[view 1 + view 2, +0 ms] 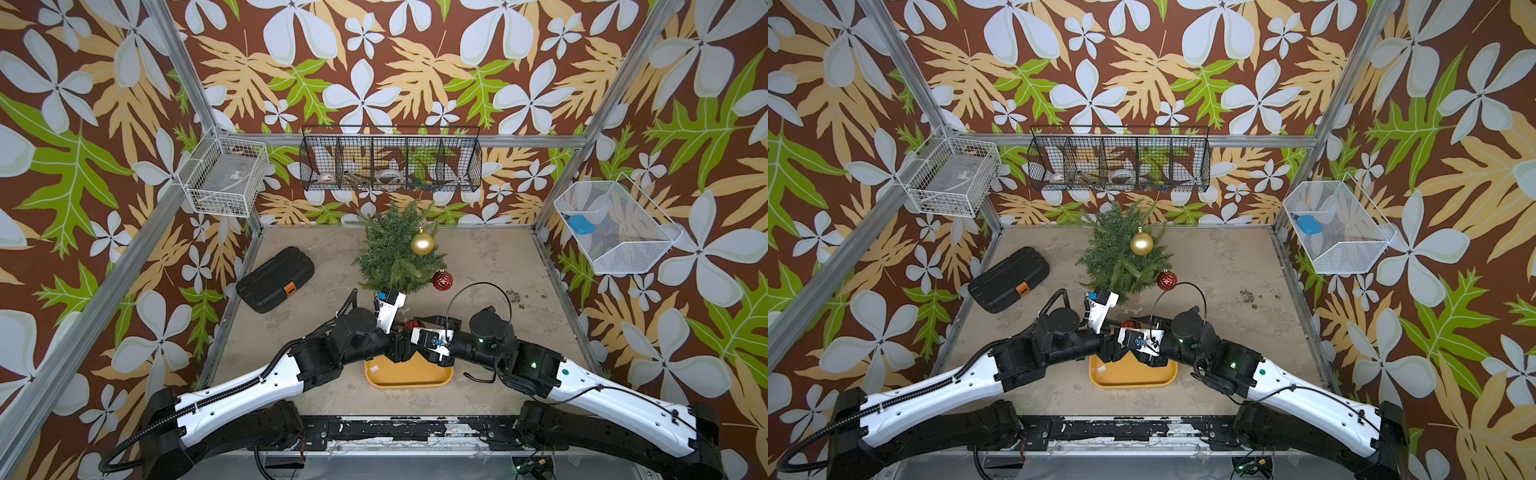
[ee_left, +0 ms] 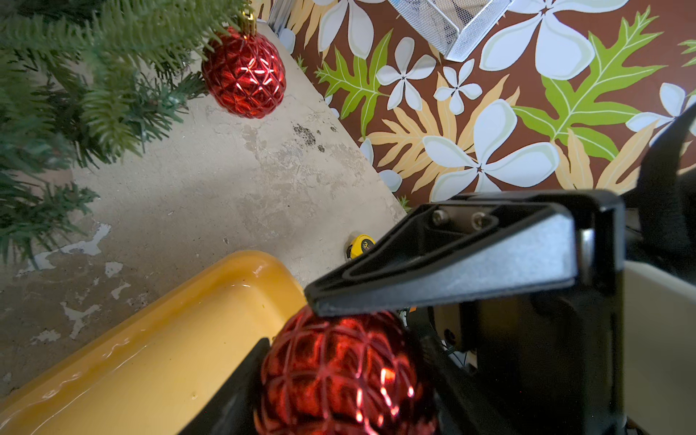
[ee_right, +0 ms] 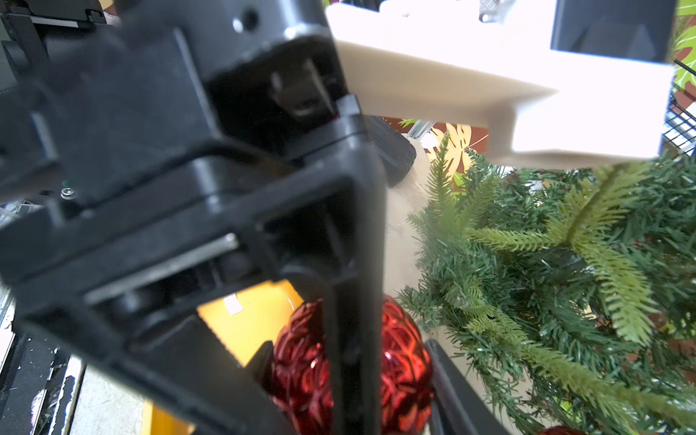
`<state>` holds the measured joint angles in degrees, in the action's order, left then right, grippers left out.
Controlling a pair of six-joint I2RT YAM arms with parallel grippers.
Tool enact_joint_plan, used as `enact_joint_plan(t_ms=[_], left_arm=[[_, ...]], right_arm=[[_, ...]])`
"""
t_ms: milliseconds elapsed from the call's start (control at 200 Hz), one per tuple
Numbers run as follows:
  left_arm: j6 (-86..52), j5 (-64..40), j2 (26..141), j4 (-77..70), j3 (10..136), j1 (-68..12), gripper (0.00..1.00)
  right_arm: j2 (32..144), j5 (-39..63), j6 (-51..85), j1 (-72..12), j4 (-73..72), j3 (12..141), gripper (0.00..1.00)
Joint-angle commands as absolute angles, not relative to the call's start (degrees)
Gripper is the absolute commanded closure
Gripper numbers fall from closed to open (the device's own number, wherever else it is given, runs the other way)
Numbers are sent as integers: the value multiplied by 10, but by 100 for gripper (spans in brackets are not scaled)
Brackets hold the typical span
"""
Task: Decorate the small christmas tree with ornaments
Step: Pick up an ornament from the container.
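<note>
Black fingers [image 2: 241, 391] of the left tool [image 2: 341, 357] stand on two sides of the held red ornament [image 2: 339, 388] and are closed on its body, as far as the left wrist view shows. The right tool [image 3: 350, 361] grips the same ball crosswise. Its jaws are wide enough to take the ball's body, and one finger lies flat against the facets. I judge that the two crossed grips serve a handover: the ball passes from one arm to the other without being put down. Perhaps its cap, which I cannot see, also gets a better direction for hanging.

The ball seems lifted, close to the far rim of the yellow tray [image 1: 409, 376], which lies near the middle of the near edge of the tabletop [image 1: 478, 257]. At the middle of the far edge stands the small christmas tree [image 1: 390, 253]. The gold ornament [image 1: 422, 244] and the hung red ornament [image 1: 442, 279] both hang on its right side. The left side is therefore bare, and the left arm seems better placed to reach it. A yellow tape measure [image 2: 360, 245] lies on the tabletop not far from the tray. A black case [image 1: 275, 279] lies toward the left edge, away from the work.
</note>
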<state>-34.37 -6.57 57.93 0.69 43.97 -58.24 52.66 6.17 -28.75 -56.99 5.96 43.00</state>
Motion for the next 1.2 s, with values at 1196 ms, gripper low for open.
enact_joint_plan(t_ms=[1196], left_arm=[[-197, -186, 309, -157, 384, -583, 47]], right_arm=[[407, 302, -51, -570, -150, 413, 34]])
